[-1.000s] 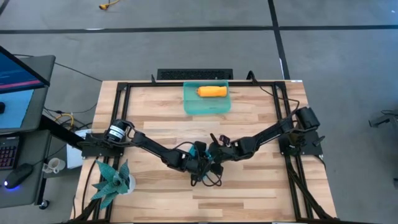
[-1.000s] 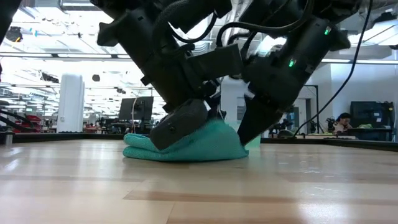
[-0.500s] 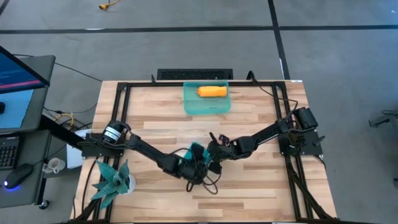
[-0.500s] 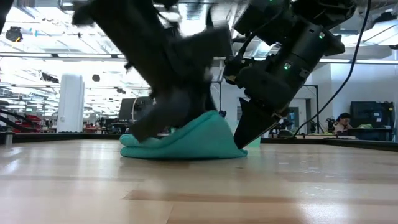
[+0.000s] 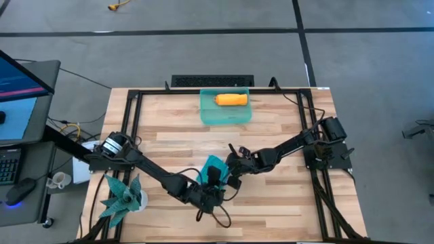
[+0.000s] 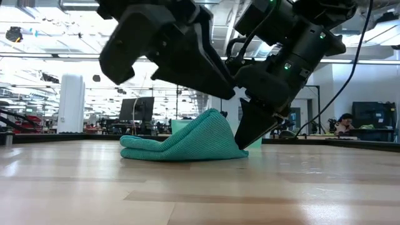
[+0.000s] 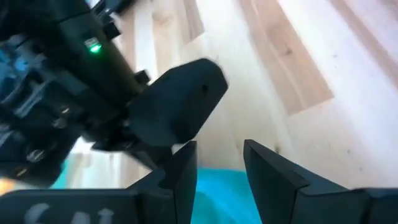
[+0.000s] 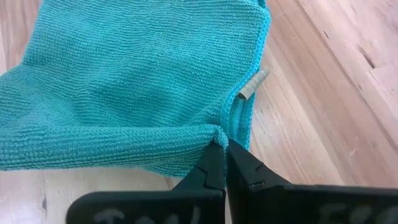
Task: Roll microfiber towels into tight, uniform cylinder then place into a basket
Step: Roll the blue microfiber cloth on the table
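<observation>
The orange towel [image 5: 231, 99] lay already rolled inside the basket [image 5: 226, 116], which stood at the far middle of the desk [image 5: 285, 203]. The work in hand was therefore the second cloth, at the folding or rolling stage, not yet a cylinder.

The teal towel [image 6: 187, 142] lay near the middle of the desk as a loose, folded heap, raised to a peak on one side. In the right wrist view the right gripper [image 8: 225, 163] had its jaws clenched on a corner of the fold of that towel, pinching the edge up off the wood. The low view agreed: the right gripper's tip met the raised side of the cloth.

The left gripper [image 7: 221, 169] hung just above the towel with its jaws parted and nothing between them; teal cloth showed beneath its fingers [image 7: 183, 171] in its own view. In the high view it sat on the near side of the towel, close beside the right arm.

Judgement: the next move called for the left jaws to come down on the free edge so the two arms could flatten the heap or turn it over on itself. A tight, even roll would need the layers squared first; as they lay, the edges were uneven, and a roll begun now would likely come out lopsided. With the arms so close, collision was a risk.
</observation>
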